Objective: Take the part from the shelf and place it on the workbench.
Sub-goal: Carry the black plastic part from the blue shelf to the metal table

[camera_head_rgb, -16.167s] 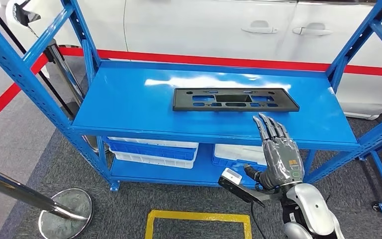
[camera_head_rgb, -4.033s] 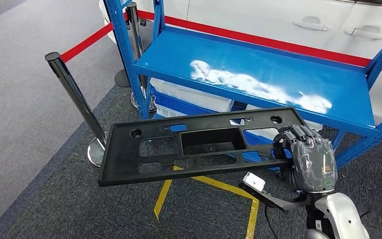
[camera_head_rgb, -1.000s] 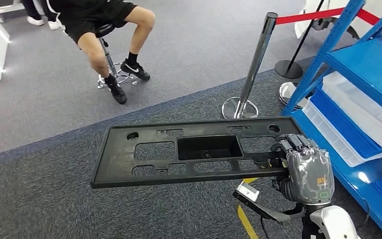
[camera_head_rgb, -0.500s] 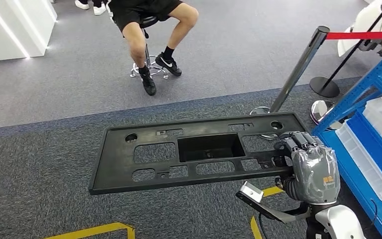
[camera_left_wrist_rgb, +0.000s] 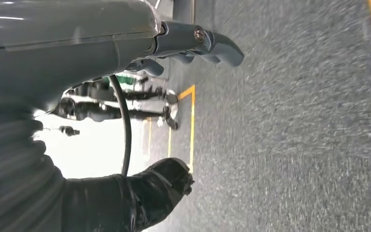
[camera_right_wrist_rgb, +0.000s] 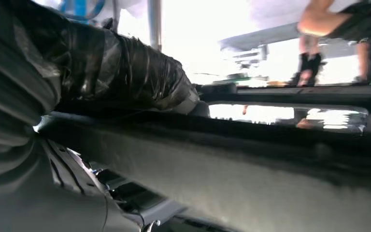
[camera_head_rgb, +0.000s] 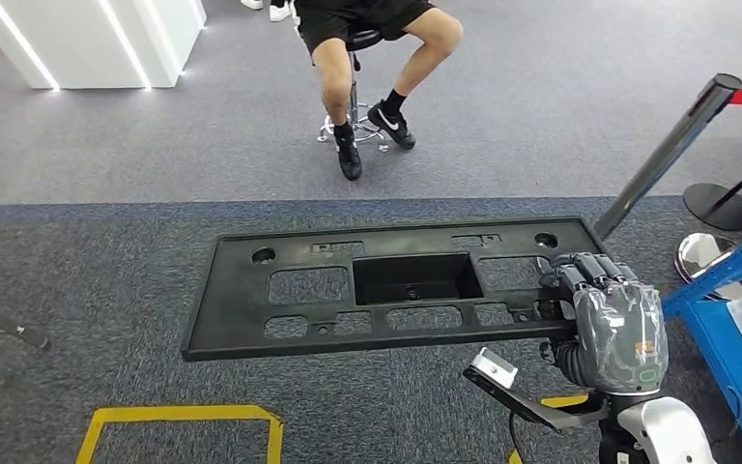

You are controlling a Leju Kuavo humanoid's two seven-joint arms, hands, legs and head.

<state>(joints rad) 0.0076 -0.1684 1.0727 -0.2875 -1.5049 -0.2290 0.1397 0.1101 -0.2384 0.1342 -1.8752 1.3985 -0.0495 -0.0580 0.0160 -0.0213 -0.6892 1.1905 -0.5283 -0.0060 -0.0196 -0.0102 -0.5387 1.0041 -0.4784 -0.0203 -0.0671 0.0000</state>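
Observation:
The part [camera_head_rgb: 232, 300] is a long black plastic panel with several cut-outs and a deep pocket in its middle. It hangs level above the grey carpet in the head view. My right hand [camera_head_rgb: 607, 324] grips its right end, fingers curled over the top face. In the right wrist view the black-wrapped thumb [camera_right_wrist_rgb: 125, 67] presses against the part's dark edge [camera_right_wrist_rgb: 280, 130]. In the left wrist view my left hand [camera_left_wrist_rgb: 174, 38] hangs over the carpet with nothing in it, its fingers [camera_left_wrist_rgb: 217, 48] loosely extended.
A person sits on a stool [camera_head_rgb: 353, 43] straight ahead. A stanchion pole [camera_head_rgb: 667, 155] and a chrome base [camera_head_rgb: 700, 256] stand at the right, by the blue shelf's corner [camera_head_rgb: 734, 266]. Yellow floor tape [camera_head_rgb: 184, 418] lies near left. White pillars [camera_head_rgb: 87, 39] stand far left.
The whole view has swung left: the shelf and stanchion slid towards the right edge and the seated person moved right. The part stays level in my right hand.

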